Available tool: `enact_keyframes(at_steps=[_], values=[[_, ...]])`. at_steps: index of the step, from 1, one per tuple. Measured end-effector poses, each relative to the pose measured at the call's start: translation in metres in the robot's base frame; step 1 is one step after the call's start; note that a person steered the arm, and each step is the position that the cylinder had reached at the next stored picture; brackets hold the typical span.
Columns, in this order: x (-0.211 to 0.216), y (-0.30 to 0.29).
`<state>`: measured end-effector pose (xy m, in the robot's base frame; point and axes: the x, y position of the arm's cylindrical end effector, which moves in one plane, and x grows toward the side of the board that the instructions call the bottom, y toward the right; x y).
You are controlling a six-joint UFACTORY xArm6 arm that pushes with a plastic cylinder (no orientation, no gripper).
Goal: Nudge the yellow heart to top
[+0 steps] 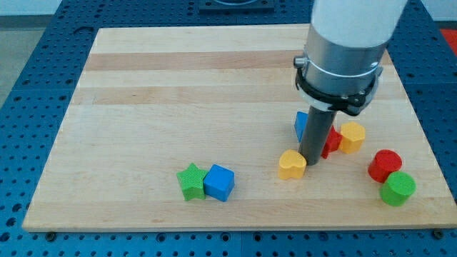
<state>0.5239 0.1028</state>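
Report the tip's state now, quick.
No gripper here: my tip is a bare rod, holding nothing, set down just right of the yellow heart, close against it.

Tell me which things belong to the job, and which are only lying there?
Job: yellow heart; my tip, touching its right side.
Lying about: green star, blue cube, blue block, red block, yellow block, red cylinder, green cylinder.

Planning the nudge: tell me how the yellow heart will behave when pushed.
The yellow heart looks squat and flat-bottomed, so it will probably slide, not tip. My tip sits at its right edge, so an off-centre push may spin it. It seems rigid and light.
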Motion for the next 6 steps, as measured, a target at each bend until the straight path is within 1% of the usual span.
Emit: enact_keyframes(at_steps=[2,3,4,5,6], values=[[0.021,0.029],[0.037,0.025],[0.037,-0.026],[0.018,-0.075],[-0.002,-0.086]])
